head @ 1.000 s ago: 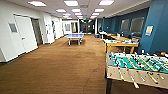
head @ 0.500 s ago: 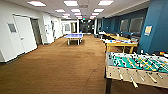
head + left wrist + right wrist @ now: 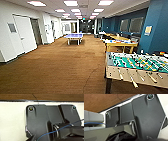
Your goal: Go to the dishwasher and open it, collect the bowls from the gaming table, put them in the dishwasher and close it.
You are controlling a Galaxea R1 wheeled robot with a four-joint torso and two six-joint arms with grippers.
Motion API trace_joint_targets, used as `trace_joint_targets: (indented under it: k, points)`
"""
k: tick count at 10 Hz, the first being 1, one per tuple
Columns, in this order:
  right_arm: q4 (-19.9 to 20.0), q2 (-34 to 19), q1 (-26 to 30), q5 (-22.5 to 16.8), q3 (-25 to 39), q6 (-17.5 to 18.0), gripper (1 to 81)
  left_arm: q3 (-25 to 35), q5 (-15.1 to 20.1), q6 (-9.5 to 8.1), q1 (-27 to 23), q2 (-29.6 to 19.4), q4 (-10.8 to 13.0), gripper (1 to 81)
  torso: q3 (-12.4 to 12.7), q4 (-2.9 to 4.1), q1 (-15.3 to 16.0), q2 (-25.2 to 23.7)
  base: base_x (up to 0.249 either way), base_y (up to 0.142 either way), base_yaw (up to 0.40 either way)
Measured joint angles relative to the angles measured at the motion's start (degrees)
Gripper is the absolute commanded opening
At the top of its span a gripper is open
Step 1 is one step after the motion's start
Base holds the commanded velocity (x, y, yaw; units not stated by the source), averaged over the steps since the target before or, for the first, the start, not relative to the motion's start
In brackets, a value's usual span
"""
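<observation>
I look down a long carpeted room. On the right, past the table-football table (image 3: 136, 66), stands the gaming table (image 3: 121, 44), with a white top and a pale yellow edge. Small coloured things lie on it, too blurred to tell as bowls. The dishwasher is out of view. Both wrist views look onto the robot's own dark plates (image 3: 37, 121) (image 3: 146, 115) over a white body part, with brown carpet (image 3: 102, 102) behind.
A blue table-tennis table (image 3: 74, 36) stands far ahead in the middle. White walls and a white door (image 3: 25, 33) run along the left. More yellow tables (image 3: 117, 37) line the blue wall (image 3: 157, 30) on the right. Open carpet (image 3: 62, 65) lies ahead.
The whole view has shifted very slightly, so the camera has moved a little. Nothing in the room has moved.
</observation>
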Motion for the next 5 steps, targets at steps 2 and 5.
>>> trace_joint_targets:
  k: [2,5]
  points:
    - [0.0,2.7,0.0,-1.3,-5.4,-0.2,81.1,0.0,0.0,0.00,0.0,0.2,0.0,81.1,0.0,0.00,0.0,0.0,0.000,0.000,0.000]
    - [-0.6,4.1,-0.4,-1.9,-7.7,-0.9,81.1,0.0,0.0,-0.04,0.0,0.1,0.0,81.1,0.0,0.00,0.0,0.0,0.026,0.000,0.000]
